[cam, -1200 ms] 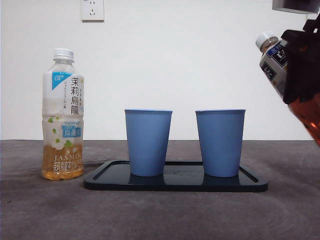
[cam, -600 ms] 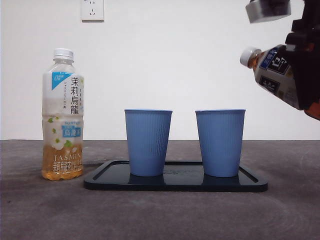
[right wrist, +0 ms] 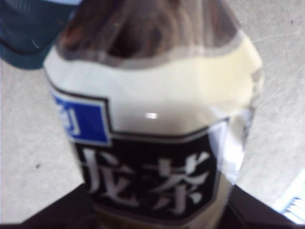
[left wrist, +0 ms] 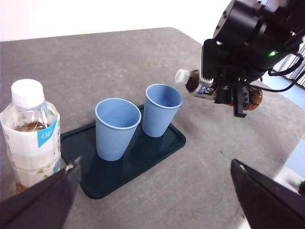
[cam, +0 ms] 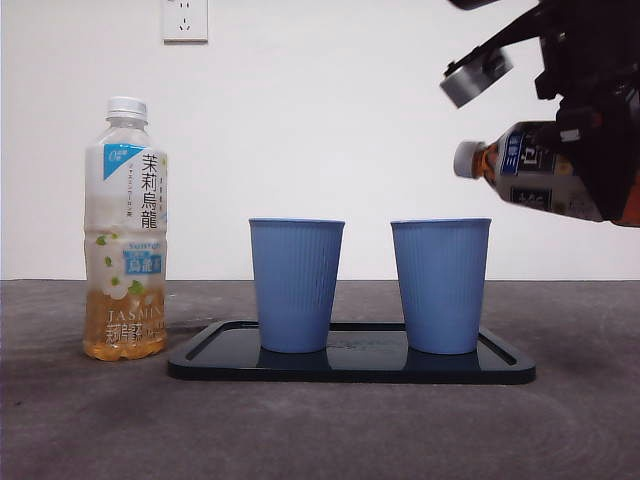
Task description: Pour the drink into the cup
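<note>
Surface [cam: 90, 420]: grey, carries the tray and the jasmine bottle.
Tray [cam: 505, 368]: dark, flat on the surface, two blue cups standing on it side by side.
Right hand [cam: 600, 130]: high at the right side of the front view, clamped around the tea bottle's body; its wrist view is filled by the bottle's label.
Left hand [left wrist: 152, 191]: jaws spread wide apart, holding nothing, raised above the near edge of the surface, well apart from the cups.
Tea bottle [cam: 540, 180]: dark tea, tipped nearly level in the air, white cap [cam: 465, 160] still on, neck pointing toward the cups, cap above the right part of the right cup's rim.
Jasmine bottle [cam: 125, 230]: upright on the surface left of the tray, capped, partly full of pale tea.
Right cup [cam: 440, 285]: upright on the tray, below the tea bottle's neck.
Left cup [cam: 295, 285]: upright on the tray, near the right cup but not touching it.
</note>
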Action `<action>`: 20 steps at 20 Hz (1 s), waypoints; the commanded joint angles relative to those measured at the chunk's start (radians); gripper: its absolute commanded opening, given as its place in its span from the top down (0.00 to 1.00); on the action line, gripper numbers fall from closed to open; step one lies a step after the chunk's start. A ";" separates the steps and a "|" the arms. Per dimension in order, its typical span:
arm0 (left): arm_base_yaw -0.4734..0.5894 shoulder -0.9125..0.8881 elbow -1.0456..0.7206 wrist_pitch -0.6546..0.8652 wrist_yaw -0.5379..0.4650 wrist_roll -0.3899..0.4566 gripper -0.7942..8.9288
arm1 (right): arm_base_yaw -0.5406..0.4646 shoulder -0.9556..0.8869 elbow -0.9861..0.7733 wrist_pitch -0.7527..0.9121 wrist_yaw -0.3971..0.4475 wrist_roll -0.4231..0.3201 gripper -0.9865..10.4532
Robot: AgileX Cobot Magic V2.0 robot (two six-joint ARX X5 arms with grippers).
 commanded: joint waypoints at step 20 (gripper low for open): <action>-0.051 -0.002 0.018 0.020 -0.001 0.021 0.41 | 0.121 0.086 0.043 -0.074 0.429 -0.110 0.76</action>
